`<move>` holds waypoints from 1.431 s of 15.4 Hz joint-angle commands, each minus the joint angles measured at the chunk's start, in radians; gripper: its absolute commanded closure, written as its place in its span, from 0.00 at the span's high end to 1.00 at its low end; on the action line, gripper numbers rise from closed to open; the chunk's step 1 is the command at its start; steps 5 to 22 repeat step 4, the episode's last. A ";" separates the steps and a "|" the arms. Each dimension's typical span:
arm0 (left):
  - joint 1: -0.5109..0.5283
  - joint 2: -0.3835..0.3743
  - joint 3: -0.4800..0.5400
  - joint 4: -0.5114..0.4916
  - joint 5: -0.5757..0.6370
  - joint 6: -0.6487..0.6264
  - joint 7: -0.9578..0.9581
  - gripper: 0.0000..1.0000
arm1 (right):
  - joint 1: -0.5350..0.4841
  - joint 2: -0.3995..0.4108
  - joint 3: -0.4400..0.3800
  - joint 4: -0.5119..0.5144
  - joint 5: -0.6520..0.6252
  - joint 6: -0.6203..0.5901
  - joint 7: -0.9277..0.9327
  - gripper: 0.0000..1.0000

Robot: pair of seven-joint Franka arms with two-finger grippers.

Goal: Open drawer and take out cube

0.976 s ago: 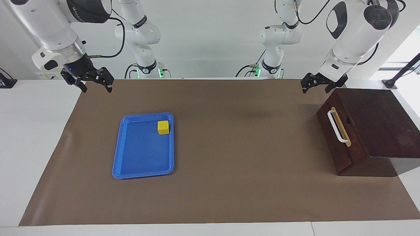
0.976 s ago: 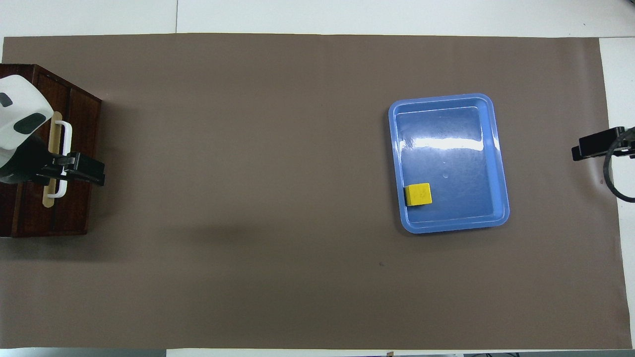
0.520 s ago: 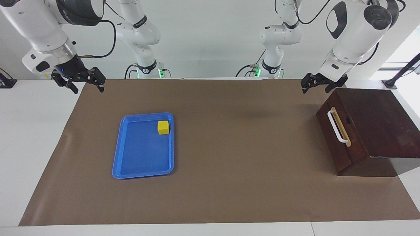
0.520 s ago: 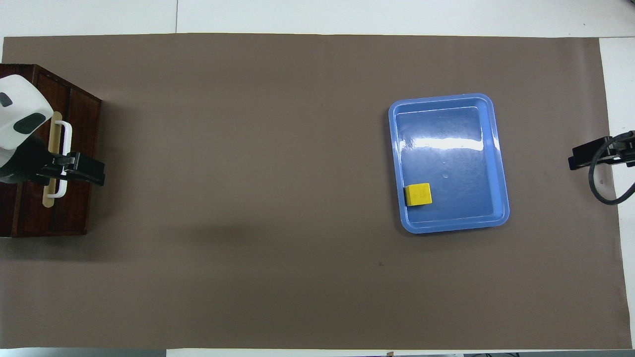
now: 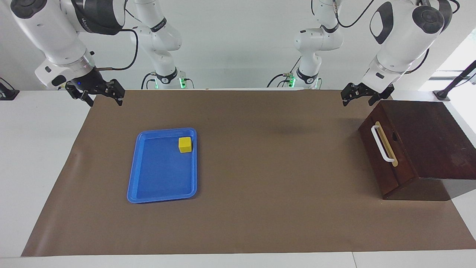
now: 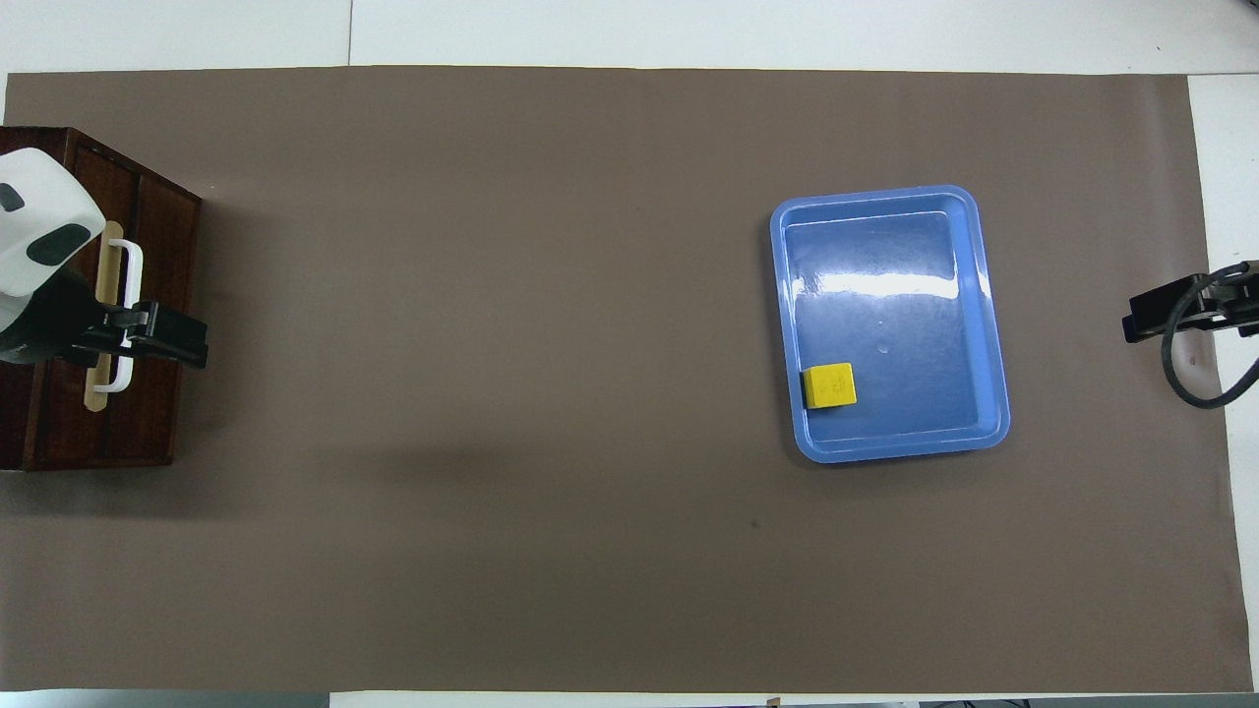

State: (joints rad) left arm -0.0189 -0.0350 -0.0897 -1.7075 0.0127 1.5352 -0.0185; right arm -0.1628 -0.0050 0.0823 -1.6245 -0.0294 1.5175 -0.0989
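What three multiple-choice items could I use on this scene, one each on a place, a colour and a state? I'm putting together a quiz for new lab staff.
1. Where is the cube?
A. in the blue tray
B. inside the drawer
C. on the brown mat beside the tray

2. What colour is the handle on the drawer?
A. black
B. white
C. yellow

3. What state is the drawer in?
A. pulled fully out
B. half open
C. closed

Answers:
1. A: the yellow block sits in the tray's corner nearest the robots, on the side toward the drawer.
2. B: a white bar on a tan strip crosses the dark front.
3. C: the front lies flush with its dark wooden box, and no pale interior shows.
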 commanded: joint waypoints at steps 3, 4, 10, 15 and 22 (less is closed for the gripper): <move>0.007 -0.008 0.002 -0.007 -0.013 0.011 0.014 1.00 | -0.004 0.010 0.008 0.020 -0.007 -0.020 0.019 1.00; 0.007 -0.008 0.002 -0.007 -0.013 0.011 0.014 1.00 | -0.004 0.007 0.008 0.020 -0.007 -0.022 0.019 1.00; 0.007 -0.008 0.002 -0.007 -0.013 0.011 0.014 1.00 | -0.004 0.007 0.008 0.020 -0.007 -0.022 0.019 1.00; 0.007 -0.008 0.002 -0.007 -0.013 0.011 0.014 1.00 | -0.004 0.007 0.008 0.020 -0.007 -0.022 0.019 1.00; 0.007 -0.008 0.002 -0.007 -0.013 0.011 0.014 1.00 | -0.004 0.007 0.008 0.020 -0.007 -0.022 0.019 1.00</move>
